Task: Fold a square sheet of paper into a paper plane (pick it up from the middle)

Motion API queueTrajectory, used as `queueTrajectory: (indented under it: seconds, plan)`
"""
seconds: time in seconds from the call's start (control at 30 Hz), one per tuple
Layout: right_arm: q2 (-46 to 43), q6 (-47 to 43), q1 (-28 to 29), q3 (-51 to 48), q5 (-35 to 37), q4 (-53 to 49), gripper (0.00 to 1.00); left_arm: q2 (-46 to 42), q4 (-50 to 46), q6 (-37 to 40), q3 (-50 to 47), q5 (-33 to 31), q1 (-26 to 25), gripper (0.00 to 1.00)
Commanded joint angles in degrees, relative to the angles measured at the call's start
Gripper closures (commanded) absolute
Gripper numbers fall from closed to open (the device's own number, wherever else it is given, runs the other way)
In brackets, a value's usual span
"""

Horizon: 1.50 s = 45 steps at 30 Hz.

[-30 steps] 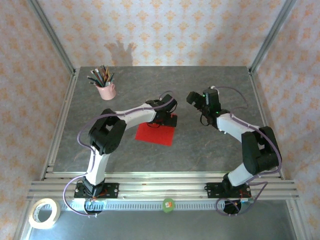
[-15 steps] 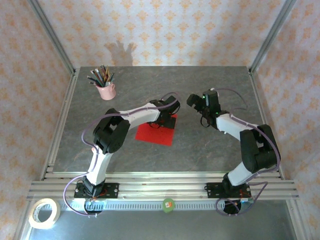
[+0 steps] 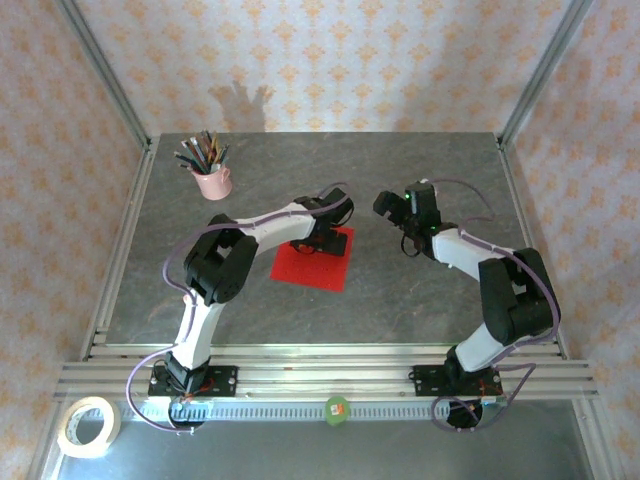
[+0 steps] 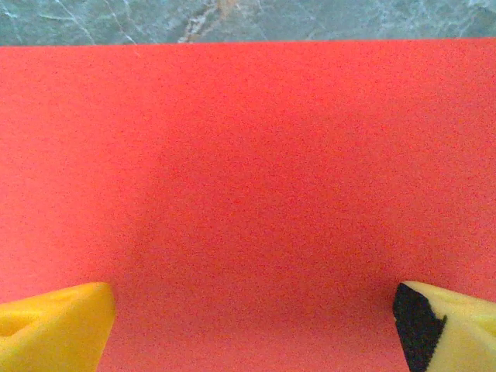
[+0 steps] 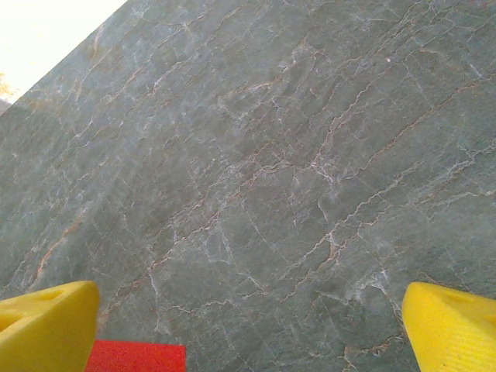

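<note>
A bright red square sheet of paper lies flat on the grey marble table, with no folds in it. My left gripper hangs over the far part of the sheet. In the left wrist view the sheet spreads wide under the left gripper, whose yellow fingertips stand far apart with nothing between them. My right gripper hovers to the right of the sheet, open. In its wrist view the right gripper is over bare table, with a red corner of the sheet at the bottom left.
A pink cup of pencils stands at the back left. A roll of tape lies off the table at the near left. Metal frame posts rise at the back corners.
The left arm has shifted a little, its elbow swinging right while the gripper stays over the sheet's far part. The right arm has barely moved.
</note>
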Motion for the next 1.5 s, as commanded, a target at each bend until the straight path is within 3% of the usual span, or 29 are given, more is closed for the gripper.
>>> queueTrajectory:
  seconds: [0.0, 0.33, 0.8, 1.0, 1.3, 1.47]
  plan:
    - [0.6, -0.2, -0.3, -0.5, 0.9, -0.9, 0.01, 2.1, -0.7, 1.5, -1.7, 0.0, 0.0, 0.04]
    - [2.3, 0.0, -0.4, 0.3, 1.0, -1.0, 0.00, 2.7, 1.4, 0.8, -6.8, -0.6, 2.3, 0.07]
    - [3.3, 0.6, -0.4, 1.1, 0.9, -1.3, 0.00, 2.6, 2.2, 1.5, -7.2, -0.3, 3.4, 0.18]
    - [3.1, 0.9, -0.4, 1.1, 0.7, -1.4, 0.00, -0.9, 4.3, 1.2, -7.1, 3.3, 4.3, 0.32]
    - [2.1, 1.3, -0.4, 1.1, -1.1, 0.0, 0.00, -10.9, 12.6, -0.4, -11.6, 12.8, 7.3, 0.74]
    - [0.2, 1.1, -0.5, 1.0, -2.8, 1.2, 0.00, -16.8, 16.4, -4.3, -14.3, 16.1, 7.7, 0.79]
